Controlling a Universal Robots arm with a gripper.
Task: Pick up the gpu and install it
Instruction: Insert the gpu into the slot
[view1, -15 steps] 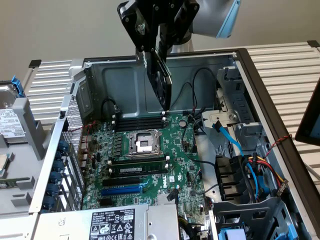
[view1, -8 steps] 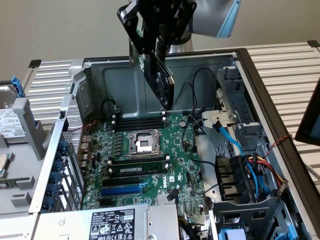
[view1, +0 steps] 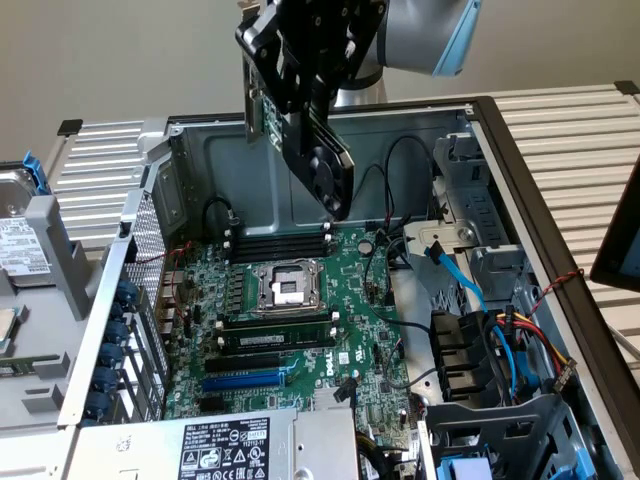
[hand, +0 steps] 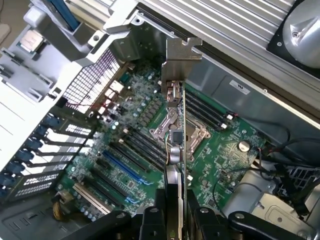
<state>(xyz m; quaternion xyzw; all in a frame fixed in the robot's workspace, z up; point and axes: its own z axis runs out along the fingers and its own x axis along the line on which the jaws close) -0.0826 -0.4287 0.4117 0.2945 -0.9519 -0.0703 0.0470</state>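
Above motherboard (view1: 365, 300): pincer (hand: 176, 220) grips gpu (view1: 325, 165), cables (view1: 458, 272) nearby.

Bright even light; glare on metal slats (hand: 235, 25); case wall (view1: 240, 165) shaded.

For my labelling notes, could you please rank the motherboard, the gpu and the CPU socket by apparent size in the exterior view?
1. motherboard
2. gpu, held raised, perhaps nearer the camera, so it may look enlarged
3. CPU socket, clearly smallest
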